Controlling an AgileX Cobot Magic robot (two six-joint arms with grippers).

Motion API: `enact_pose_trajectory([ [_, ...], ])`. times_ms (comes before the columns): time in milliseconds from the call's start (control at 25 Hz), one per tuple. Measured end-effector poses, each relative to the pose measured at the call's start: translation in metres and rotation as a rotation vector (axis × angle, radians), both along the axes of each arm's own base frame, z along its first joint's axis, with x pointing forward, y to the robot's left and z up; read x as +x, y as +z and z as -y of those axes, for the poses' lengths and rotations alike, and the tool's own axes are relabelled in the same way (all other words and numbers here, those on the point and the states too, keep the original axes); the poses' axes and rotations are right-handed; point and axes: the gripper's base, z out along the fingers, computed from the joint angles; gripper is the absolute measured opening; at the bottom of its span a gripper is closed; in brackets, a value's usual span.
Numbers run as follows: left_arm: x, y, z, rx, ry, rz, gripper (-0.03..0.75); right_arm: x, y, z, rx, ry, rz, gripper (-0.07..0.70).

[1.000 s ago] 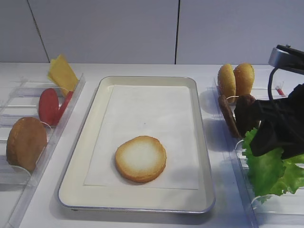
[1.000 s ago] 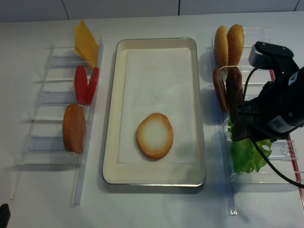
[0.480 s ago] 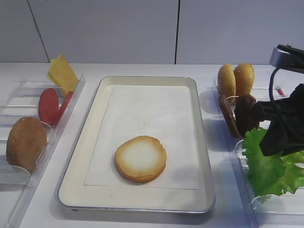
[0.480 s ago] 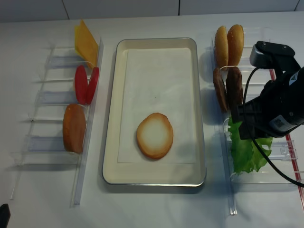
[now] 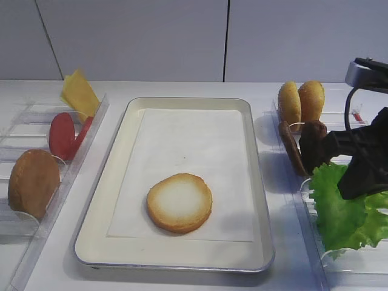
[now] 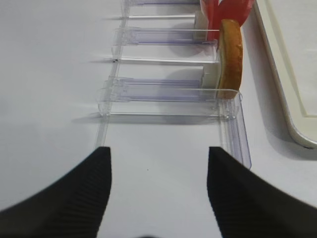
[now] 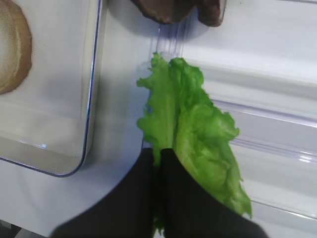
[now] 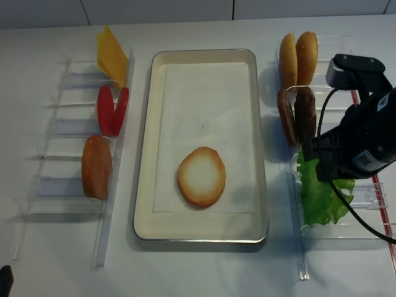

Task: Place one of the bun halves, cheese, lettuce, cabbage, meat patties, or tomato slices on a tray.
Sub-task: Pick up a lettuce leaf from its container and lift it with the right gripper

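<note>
A white bench [image 8: 198, 272] is seen under everything. On its left side a clear plastic rack [image 8: 68, 127] is laid out, divided by thin cross-bars into several slots; a second clear rack [image 8: 346, 223] is set on the right side. A red strip [image 8: 385, 216] is seen along the right rack's outer edge. At the far edge of the bench a pale grey wall [image 5: 133, 36] is raised, crossed by dark vertical seams [image 5: 226, 39].
</note>
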Motion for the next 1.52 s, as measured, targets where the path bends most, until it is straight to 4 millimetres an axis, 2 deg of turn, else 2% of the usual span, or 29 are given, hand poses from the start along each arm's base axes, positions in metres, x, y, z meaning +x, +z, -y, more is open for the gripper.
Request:
enact_pose_trajectory([
  [760, 0.0, 0.0, 0.0, 0.0, 0.0, 0.0, 0.414, 0.0, 0.003, -0.004, 0.039, 0.021, 0.01, 0.053],
  [880, 0.0, 0.0, 0.0, -0.002, -0.001, 0.0, 0.414, 0.003, 0.014, -0.004, 0.04, 0.031, 0.043, 0.053],
  [1120, 0.0, 0.0, 0.0, -0.002, -0.001, 0.0, 0.414, 0.002, 0.051, -0.005, 0.062, 0.047, 0.131, 0.052],
  [1280, 0.0, 0.0, 0.0, -0.003, -0.002, 0.0, 0.414, -0.002, 0.062, -0.007, 0.106, 0.044, 0.152, 0.052],
  [1520, 0.0, 0.0, 0.001, -0.005, -0.003, 0.0, 0.414, -0.007, 0.066, -0.02, 0.149, 0.095, 0.162, 0.052],
])
